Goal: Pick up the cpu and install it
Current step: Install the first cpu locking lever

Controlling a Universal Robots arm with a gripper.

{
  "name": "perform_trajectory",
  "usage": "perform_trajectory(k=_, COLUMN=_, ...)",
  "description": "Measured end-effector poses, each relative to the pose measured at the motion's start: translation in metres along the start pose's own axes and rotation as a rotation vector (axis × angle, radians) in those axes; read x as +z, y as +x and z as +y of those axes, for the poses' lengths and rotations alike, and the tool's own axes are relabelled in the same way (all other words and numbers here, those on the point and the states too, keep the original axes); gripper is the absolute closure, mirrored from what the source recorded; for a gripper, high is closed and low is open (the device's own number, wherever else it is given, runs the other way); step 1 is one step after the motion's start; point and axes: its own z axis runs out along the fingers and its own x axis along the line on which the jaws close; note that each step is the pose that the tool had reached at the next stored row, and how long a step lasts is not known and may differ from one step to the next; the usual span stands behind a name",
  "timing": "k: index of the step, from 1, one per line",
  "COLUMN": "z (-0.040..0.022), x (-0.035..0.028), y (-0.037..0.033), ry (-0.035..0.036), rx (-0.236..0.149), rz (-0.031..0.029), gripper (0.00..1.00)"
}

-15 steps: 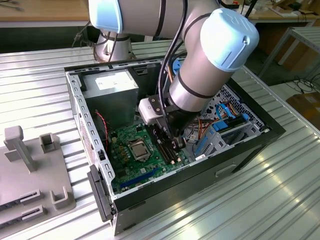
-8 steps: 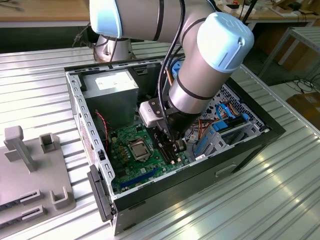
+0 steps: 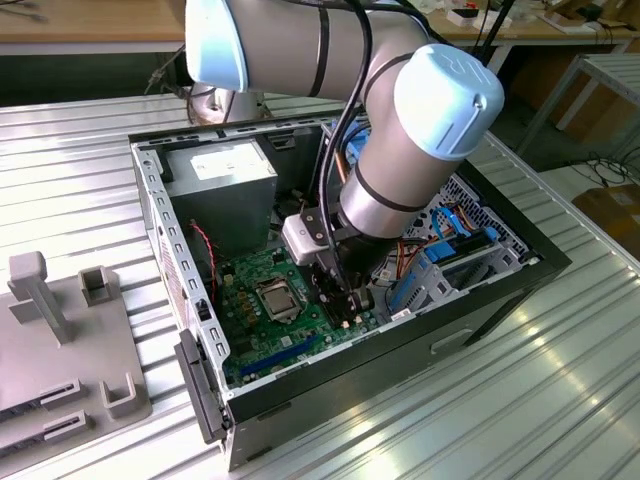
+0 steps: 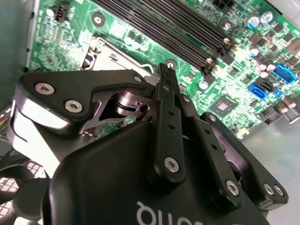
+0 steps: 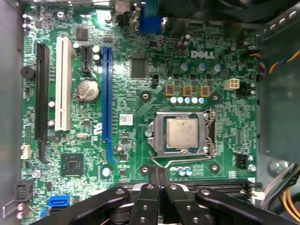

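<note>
With its fingers pressed together and empty, the gripper [image 5: 157,180] hangs low in the first wrist view, just below the chip [image 5: 183,132] lying at centre-right in its socket [image 5: 156,132], so any approach should come straight down, fingers spread first.

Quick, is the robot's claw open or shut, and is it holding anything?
Claw: shut, fingers pressed together, holding nothing; the cpu sits in the socket on the motherboard.

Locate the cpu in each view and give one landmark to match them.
Exterior view: the cpu sits in the socket on the green motherboard, inside the case.
First wrist view: cpu in the socket, beyond the closed fingers.
Second wrist view: I cannot make it out.
Landmark: the black memory slots.
</note>
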Motion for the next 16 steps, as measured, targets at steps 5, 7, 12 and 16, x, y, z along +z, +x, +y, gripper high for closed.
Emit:
perform_trajectory(k=5, z=-0.0018, x=0.0084, y=0.0023, ry=-0.0001, rx=0.000, rz=0.0047, gripper=0.90)
perform_trajectory(k=7, z=-0.0027, x=0.0114, y=0.0028, ry=-0.0001, rx=0.001, rz=0.0071, gripper=0.90)
perform_trajectory(k=12, z=-0.0038, x=0.0179, y=0.0035, ry=-0.0002, rx=0.001, rz=0.0097, gripper=0.90)
perform_trajectory(k=16, z=-0.0039, x=0.0189, y=0.0036, ry=-0.0001, rx=-0.003, rz=-0.0166, gripper=0.90)
